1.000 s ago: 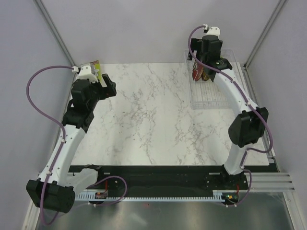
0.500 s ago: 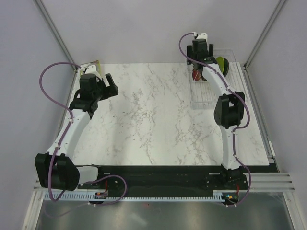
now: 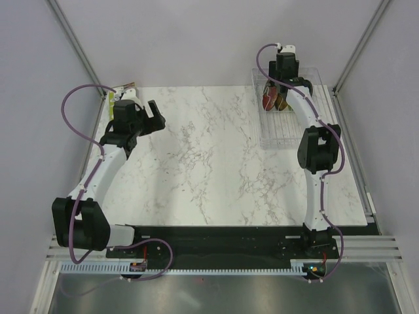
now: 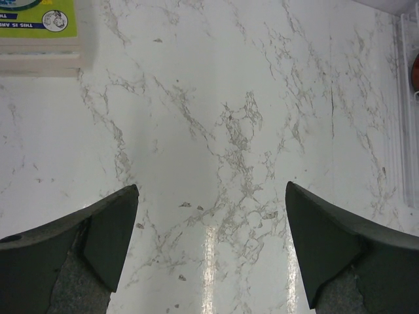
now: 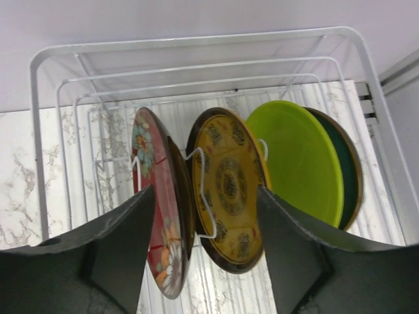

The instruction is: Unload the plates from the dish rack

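Plates (image 5: 229,186) upright in dish rack (image 3: 285,129)

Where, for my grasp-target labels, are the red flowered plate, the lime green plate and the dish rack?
red flowered plate (image 5: 145,147): right wrist view, upper flowered face.
lime green plate (image 5: 298,163): right wrist view, middle of its face.
dish rack (image 3: 283,131): top external view, bare near end of its floor.

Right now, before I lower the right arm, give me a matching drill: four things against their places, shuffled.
1. red flowered plate
2. lime green plate
3. left tool
4. box

A. open above bare marble table
B. table's far left corner
C. leftmost in the dish rack, right wrist view
D. between yellow-gold plate and teal plate

Pairs: 1-C, 2-D, 3-A, 4-B
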